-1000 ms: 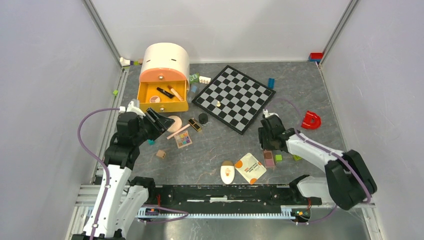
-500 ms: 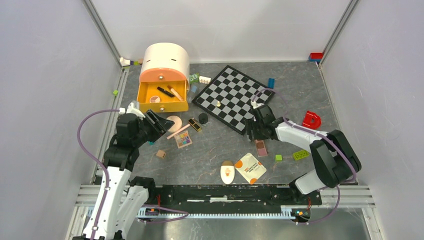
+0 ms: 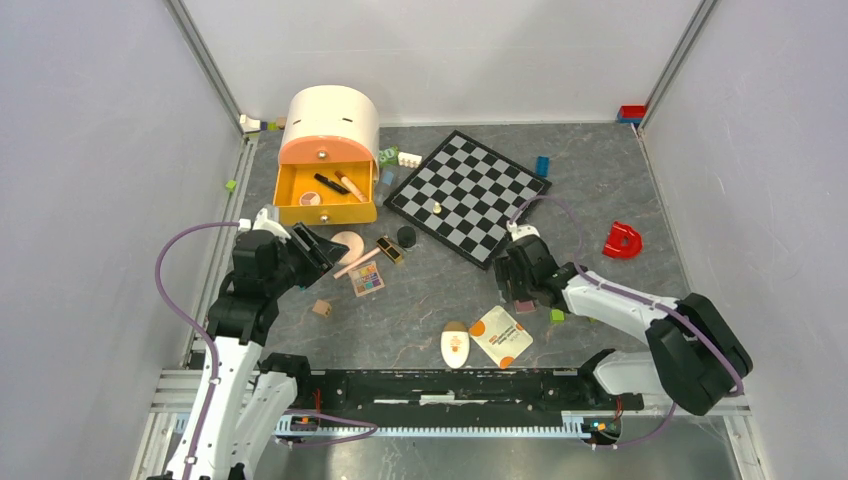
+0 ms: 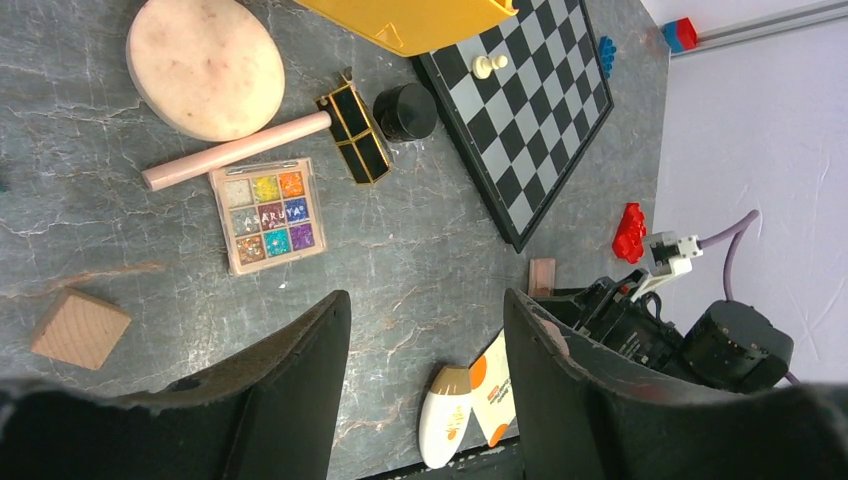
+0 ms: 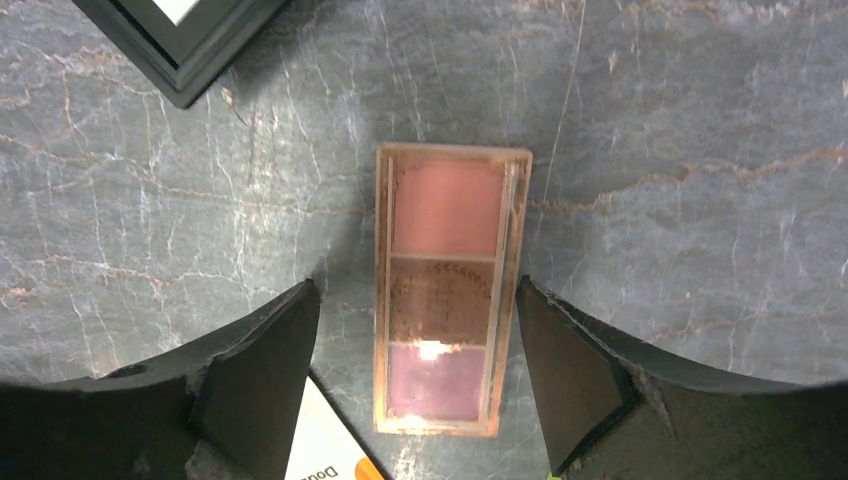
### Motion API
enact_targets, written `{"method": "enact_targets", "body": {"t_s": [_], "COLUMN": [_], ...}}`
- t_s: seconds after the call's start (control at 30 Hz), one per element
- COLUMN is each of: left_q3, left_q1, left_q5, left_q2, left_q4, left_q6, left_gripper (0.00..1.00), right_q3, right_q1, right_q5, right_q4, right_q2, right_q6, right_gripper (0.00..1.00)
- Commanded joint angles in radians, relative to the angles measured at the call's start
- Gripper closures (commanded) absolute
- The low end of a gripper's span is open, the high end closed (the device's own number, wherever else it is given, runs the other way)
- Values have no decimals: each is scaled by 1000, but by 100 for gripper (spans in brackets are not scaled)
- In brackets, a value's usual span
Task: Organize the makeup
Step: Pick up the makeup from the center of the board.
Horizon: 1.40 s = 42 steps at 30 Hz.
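Observation:
The pink-brown blush palette (image 5: 448, 290) lies flat on the table, and my right gripper (image 5: 415, 330) stands open just above it, one finger on each long side, neither touching. From above, my right gripper (image 3: 520, 283) hides most of it. My left gripper (image 3: 315, 248) hovers open and empty by the round peach compact (image 3: 348, 243), a pink brush (image 3: 357, 262) and the eyeshadow palette (image 3: 366, 279). The cream oval (image 3: 456, 346) and the white-orange sachet (image 3: 501, 335) lie near the front. A black pencil (image 3: 330, 184) and another brush (image 3: 350, 185) lie in the open yellow drawer (image 3: 300, 185).
The peach drawer box (image 3: 330, 120) stands at the back left, with the chessboard (image 3: 468, 195) to its right. A black jar (image 3: 406, 236), a black-gold case (image 3: 390, 250), a wooden cube (image 3: 321, 308), green bricks (image 3: 557, 315) and a red piece (image 3: 623, 240) are scattered about.
My right gripper has opened wider, swung left and come back down over the blush palette, which now lies a little further left. The left arm has not moved.

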Motion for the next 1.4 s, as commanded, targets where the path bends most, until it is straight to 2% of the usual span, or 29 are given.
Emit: {"method": "enact_targets", "body": {"t_s": [0.0,0.3,0.53,0.7,0.8,0.93,1.03,1.23,1.37], "left_q3": [-11,-21,-21,-9,19,88,124,135,172], "left_q1": [0,0,0,0,-1,-26,-94,-383,-524], "left_q5": [7,8,15,68,124,123,88,-86,-173], "left_q2": [-14,-12,-14,6,34,76,100,157,229], "left_q4": [5,5,5,25,48,38,39,101,104], "left_q6": [42,39,36,37,34,34,27,-6,-14], "left_gripper": [36,36,36,35,35,33,33,31,29], "right_q3": [-78,-128,-120,-78,-14,66,111,163,192], "right_q1": [19,19,19,34,55,126,182,245,281], "right_q5": [14,6,-17,-1,13,7,10,-65,-111], "right_q4": [-147,-188,-176,-169,-179,-147,-119,-72,-61], "right_q2": [-54,-130,-134,-178,-216,-253,-269,-290,-287], "right_q6": [91,87,78,53,31,-4,-18,-43,-103], "right_gripper": [22,30,48,58,61,62,62,63,63]}}
